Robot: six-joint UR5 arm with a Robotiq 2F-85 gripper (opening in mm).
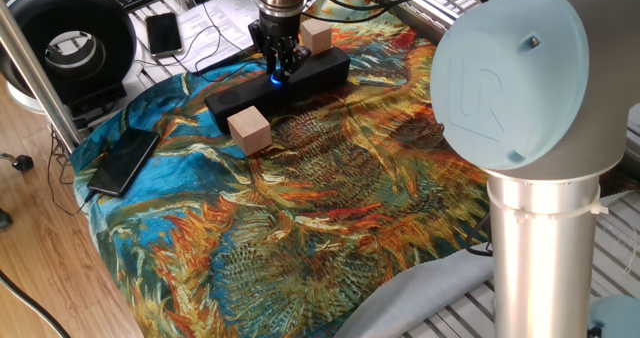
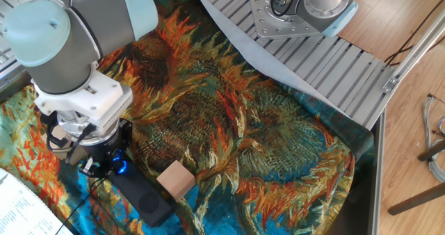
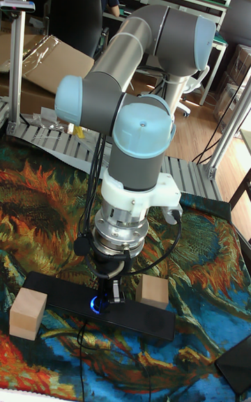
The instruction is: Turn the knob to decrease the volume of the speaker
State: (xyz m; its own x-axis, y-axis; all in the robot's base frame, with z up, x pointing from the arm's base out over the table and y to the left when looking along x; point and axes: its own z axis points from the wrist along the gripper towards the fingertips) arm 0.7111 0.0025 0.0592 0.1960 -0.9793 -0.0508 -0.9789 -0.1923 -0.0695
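Note:
The speaker (image 1: 310, 70) is a long black bar lying across the sunflower cloth, also seen at its near end (image 2: 147, 197) and from the front (image 3: 143, 318). Its knob (image 1: 275, 77) shows as a blue glow at the bar's middle (image 2: 122, 167) (image 3: 96, 304). My gripper (image 1: 279, 66) points straight down onto the bar's top, its fingers drawn close together and shut on the knob (image 2: 109, 165) (image 3: 114, 295). The fingers hide most of the dial; only the blue ring shows beside them.
One tan wooden cube (image 1: 249, 130) sits just in front of the speaker, a second (image 1: 316, 35) right behind it. A flat black phone (image 1: 124, 161) lies at the cloth's left edge. A round black device (image 1: 70, 38), papers and cables sit beyond the cloth.

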